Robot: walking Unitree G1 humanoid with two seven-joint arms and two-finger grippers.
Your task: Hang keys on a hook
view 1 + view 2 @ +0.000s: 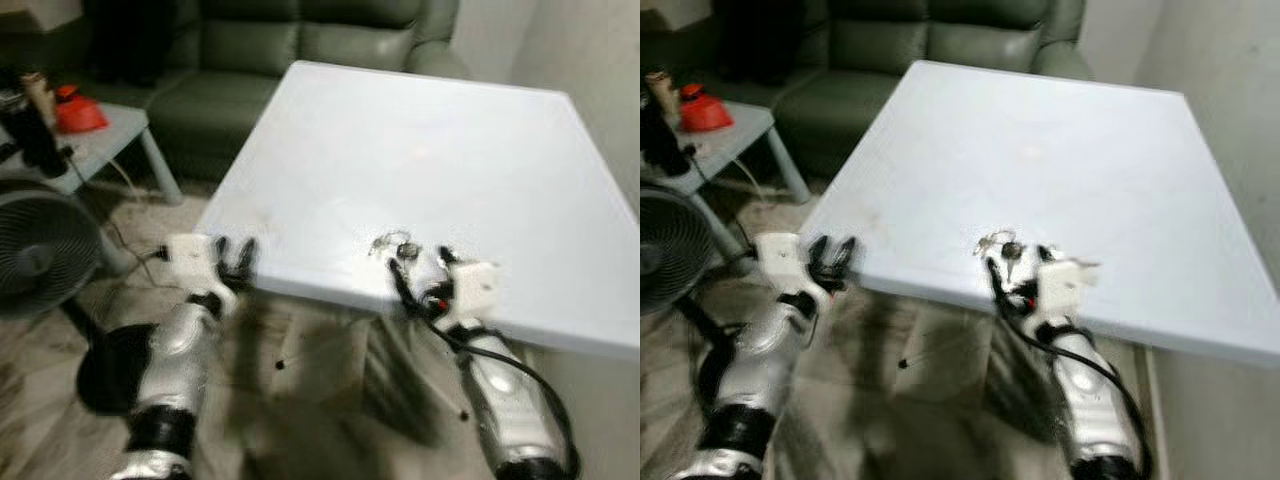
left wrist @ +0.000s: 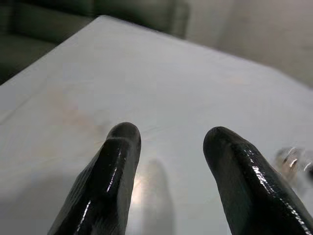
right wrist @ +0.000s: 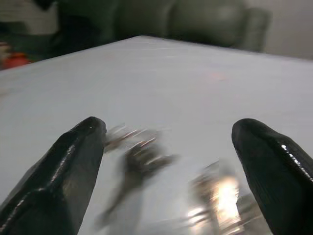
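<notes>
A small bunch of keys [image 1: 392, 244] on a ring lies near the front edge of a white table [image 1: 430, 150]. My right gripper [image 1: 420, 268] is open, low over the table edge, with the keys [image 3: 139, 152] just ahead of its fingertips and between the lines of its two fingers. My left gripper [image 1: 235, 259] is open at the table's front left corner, its fingers [image 2: 115, 166] pointing over the bare white top. The keys [image 2: 293, 159] appear blurred beside one left finger.
A dark green sofa [image 1: 300, 50] stands behind the table. At the left are a low grey side table [image 1: 105, 135] with a red object [image 1: 78, 115] and dark bottles, and a floor fan [image 1: 40, 250]. A pale wall [image 1: 590, 60] runs along the right.
</notes>
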